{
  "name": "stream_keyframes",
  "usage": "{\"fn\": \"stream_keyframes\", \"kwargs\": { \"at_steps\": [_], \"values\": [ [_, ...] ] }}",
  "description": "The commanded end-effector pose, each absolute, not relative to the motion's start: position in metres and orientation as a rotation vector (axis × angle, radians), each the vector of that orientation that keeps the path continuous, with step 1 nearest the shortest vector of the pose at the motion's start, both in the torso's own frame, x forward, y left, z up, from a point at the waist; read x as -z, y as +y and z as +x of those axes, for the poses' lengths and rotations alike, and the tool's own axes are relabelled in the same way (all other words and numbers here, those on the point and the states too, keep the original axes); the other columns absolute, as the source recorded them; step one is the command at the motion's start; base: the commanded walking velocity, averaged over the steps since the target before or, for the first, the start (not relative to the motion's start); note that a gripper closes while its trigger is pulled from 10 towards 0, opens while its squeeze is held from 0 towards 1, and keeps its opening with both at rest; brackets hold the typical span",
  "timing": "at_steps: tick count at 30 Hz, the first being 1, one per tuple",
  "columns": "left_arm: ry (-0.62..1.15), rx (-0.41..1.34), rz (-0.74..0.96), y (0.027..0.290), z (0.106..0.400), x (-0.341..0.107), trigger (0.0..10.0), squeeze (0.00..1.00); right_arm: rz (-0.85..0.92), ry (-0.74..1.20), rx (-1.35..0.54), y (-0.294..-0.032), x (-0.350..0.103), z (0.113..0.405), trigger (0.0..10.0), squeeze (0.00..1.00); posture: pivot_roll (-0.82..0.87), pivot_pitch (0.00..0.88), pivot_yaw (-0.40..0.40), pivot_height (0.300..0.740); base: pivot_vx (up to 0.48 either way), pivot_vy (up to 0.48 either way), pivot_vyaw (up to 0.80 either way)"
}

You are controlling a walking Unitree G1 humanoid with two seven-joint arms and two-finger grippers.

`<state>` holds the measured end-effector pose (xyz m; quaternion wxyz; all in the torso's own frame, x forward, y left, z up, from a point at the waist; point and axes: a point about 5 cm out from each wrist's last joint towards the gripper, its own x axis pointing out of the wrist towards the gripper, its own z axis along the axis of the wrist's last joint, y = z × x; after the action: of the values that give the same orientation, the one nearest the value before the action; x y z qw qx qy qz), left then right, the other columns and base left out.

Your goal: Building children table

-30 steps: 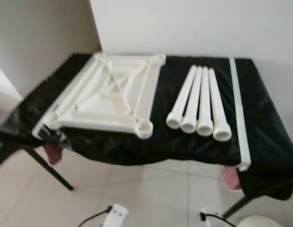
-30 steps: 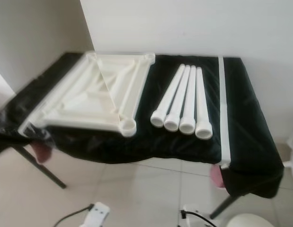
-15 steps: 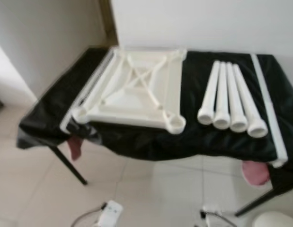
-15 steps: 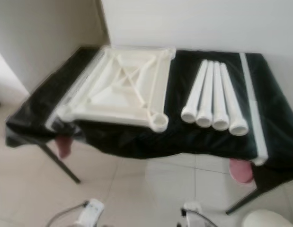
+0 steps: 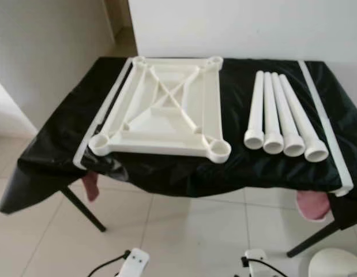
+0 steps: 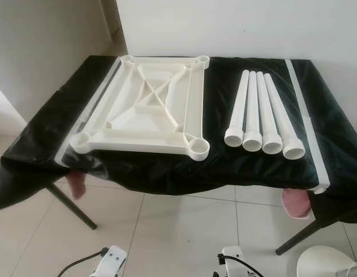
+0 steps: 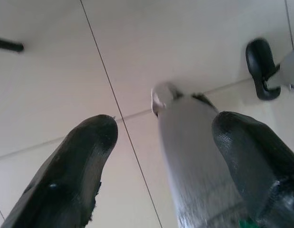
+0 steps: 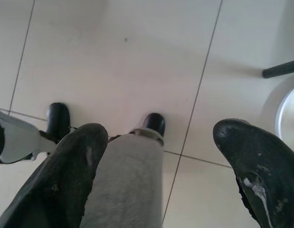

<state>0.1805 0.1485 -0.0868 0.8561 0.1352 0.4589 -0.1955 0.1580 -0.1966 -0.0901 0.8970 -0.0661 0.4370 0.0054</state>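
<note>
A white plastic children's tabletop (image 5: 164, 112) lies upside down on the left half of a black-covered table (image 5: 236, 167), with round leg sockets at its corners. Several white tube legs (image 5: 279, 118) lie side by side to its right, open ends toward me. My left gripper (image 7: 161, 156) hangs open over the tiled floor beside my grey leg. My right gripper (image 8: 161, 166) also hangs open above the floor, nothing between its fingers.
White tape strips (image 5: 325, 124) run along the table's right and left sides. Pink cloths (image 5: 314, 205) hang below the table's front corners. A white round object (image 5: 334, 262) sits on the floor at right. Walls stand behind and to the left.
The head camera has swung, so the table sits more centred and sharper in view. The tabletop and legs lie as before.
</note>
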Motion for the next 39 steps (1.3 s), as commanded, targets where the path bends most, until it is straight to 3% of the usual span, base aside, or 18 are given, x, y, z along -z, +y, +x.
{"fn": "stream_keyframes", "kwargs": {
  "at_steps": [1, 5, 8, 16, 17, 18, 19, 26, 27, 28, 37, 38, 39],
  "values": [
    [0.877, 0.373, 0.293, 0.152, 0.198, 0.077, 10.0, 0.0, -0.123, 0.866, 0.004, -0.199, 0.087, 0.164, 10.0, 0.0, 0.02, 0.0, 0.07, 0.74, 0.0, 0.0, 0.0],
    [0.839, 0.383, 0.274, 0.151, 0.205, 0.073, 10.0, 0.0, -0.118, 0.839, 0.001, -0.199, 0.084, 0.169, 10.0, 0.0, 0.03, 0.0, 0.069, 0.74, 0.0, 0.0, 0.0],
    [0.678, 0.458, 0.204, 0.144, 0.23, 0.052, 10.0, 0.0, -0.116, 0.69, -0.035, -0.197, 0.067, 0.195, 10.0, 0.0, 0.04, 0.0, 0.064, 0.74, 0.0, 0.0, 0.0],
    [0.555, 0.537, 0.153, 0.147, 0.242, 0.036, 10.0, 0.0, -0.119, 0.527, -0.158, -0.186, 0.051, 0.212, 10.0, 0.0, 0.04, 0.0, 0.061, 0.74, 0.0, 0.0, 0.0],
    [0.533, 0.554, 0.133, 0.148, 0.244, 0.033, 10.0, 0.44, -0.13, 0.5, -0.183, -0.183, 0.048, 0.213, 10.0, 0.0, 0.04, 0.0, 0.061, 0.74, 0.0, 0.0, 0.0],
    [0.533, 0.554, 0.133, 0.148, 0.244, 0.033, 10.0, 0.44, -0.13, 0.5, -0.183, -0.183, 0.048, 0.213, 10.0, 0.0, 0.04, 0.0, 0.061, 0.74, 0.0, 0.0, 0.0],
    [0.507, 0.577, 0.108, 0.148, 0.246, 0.029, 10.0, 1.0, -0.135, 0.473, -0.209, -0.18, 0.045, 0.214, 10.0, 1.0, 0.03, 0.0, 0.059, 0.74, 0.0, 0.0, 0.0],
    [0.434, 0.69, 0.143, 0.143, 0.248, 0.018, 10.0, 1.0, -0.155, 0.381, -0.301, -0.171, 0.036, 0.219, 10.0, 1.0, 0.04, 0.0, 0.055, 0.74, 0.0, 0.0, 0.0],
    [0.393, 0.744, 0.117, 0.14, 0.249, 0.011, 10.0, 0.08, -0.151, 0.349, -0.359, -0.169, 0.031, 0.219, 10.0, 1.0, 0.04, 0.0, 0.052, 0.74, 0.0, 0.0, 0.0],
    [0.36, 0.782, 0.113, 0.138, 0.249, 0.004, 10.0, 0.0, -0.155, 0.322, -0.386, -0.168, 0.028, 0.219, 10.0, 1.0, 0.04, 0.0, 0.047, 0.74, 0.0, 0.0, 0.0],
    [0.249, 0.957, 0.064, 0.131, 0.235, -0.033, 10.0, 0.0, -0.135, 0.195, -0.532, -0.167, 0.0, 0.215, 10.0, 1.0, 0.04, 0.0, 0.043, 0.74, 0.0, 0.0, 0.0],
    [0.227, 0.981, 0.048, 0.131, 0.232, -0.044, 10.0, 0.0, -0.173, 0.163, -0.556, -0.168, -0.007, 0.214, 10.0, 0.0, 0.04, 0.0, 0.043, 0.74, 0.0, 0.0, 0.0],
    [0.216, 1.001, 0.031, 0.132, 0.229, -0.052, 10.0, 0.0, -0.187, 0.141, -0.573, -0.17, -0.014, 0.214, 10.0, 0.0, 0.04, 0.0, 0.046, 0.74, 0.0, 0.0, 0.0]
  ]
}}
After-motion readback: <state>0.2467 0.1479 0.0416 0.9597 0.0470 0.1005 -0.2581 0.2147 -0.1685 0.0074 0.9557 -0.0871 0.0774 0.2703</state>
